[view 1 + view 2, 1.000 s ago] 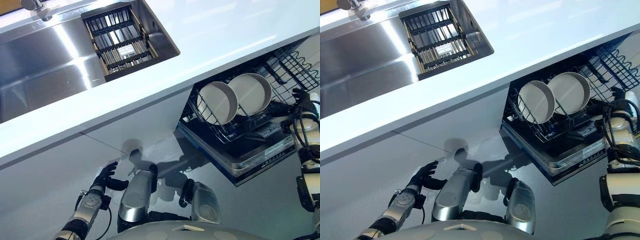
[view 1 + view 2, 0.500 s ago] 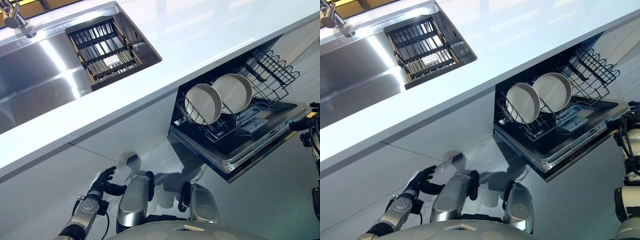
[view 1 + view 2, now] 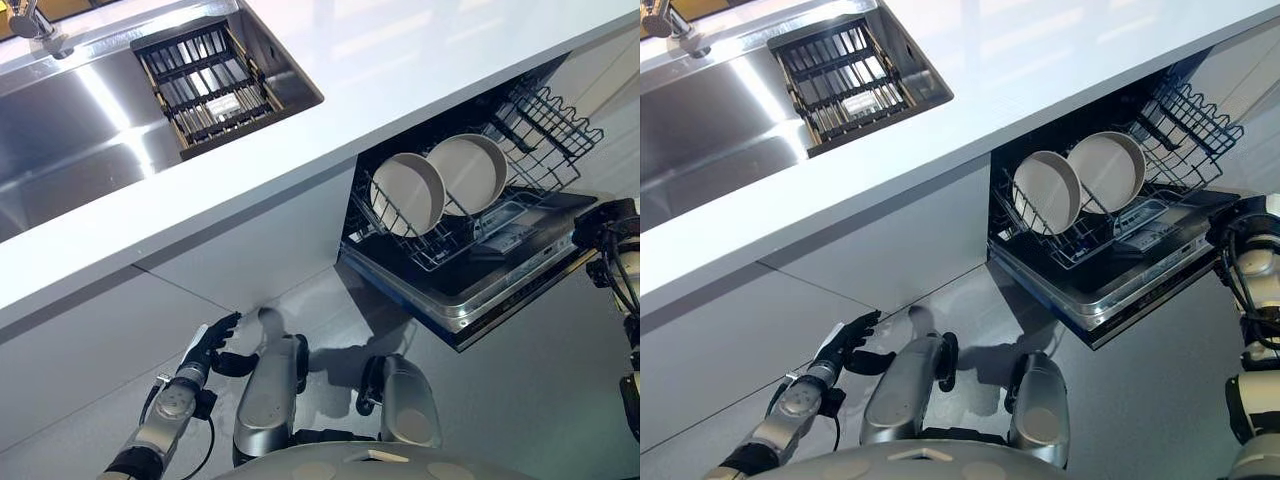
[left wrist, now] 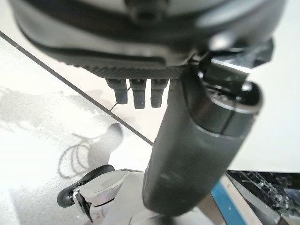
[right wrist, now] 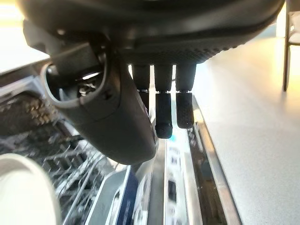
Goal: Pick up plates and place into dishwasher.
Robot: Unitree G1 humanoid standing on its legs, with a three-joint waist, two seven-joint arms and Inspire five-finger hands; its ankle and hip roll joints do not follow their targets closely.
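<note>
by the dishwasher door (image 3: 520, 300), right hand (image 3: 612, 218) closing, empty

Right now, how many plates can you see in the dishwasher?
2. Both stand on edge side by side in the pulled-out dishwasher rack: one plate nearer the counter, the other plate beside it, farther out. Others may be hidden under the counter.

This is a kitchen. A long white bench (image 3: 420, 60) carries a sunken stainless steel sink (image 3: 70, 130) with a tap (image 3: 30, 22) and a dark slatted drainer (image 3: 205, 85). Beneath the bench, just beside the right robot hand (image 3: 612, 222), a built-in dishwasher (image 3: 480, 285) stands open, its wire rack (image 3: 545, 135) holding two pale plates (image 3: 408, 193) on edge.
</note>
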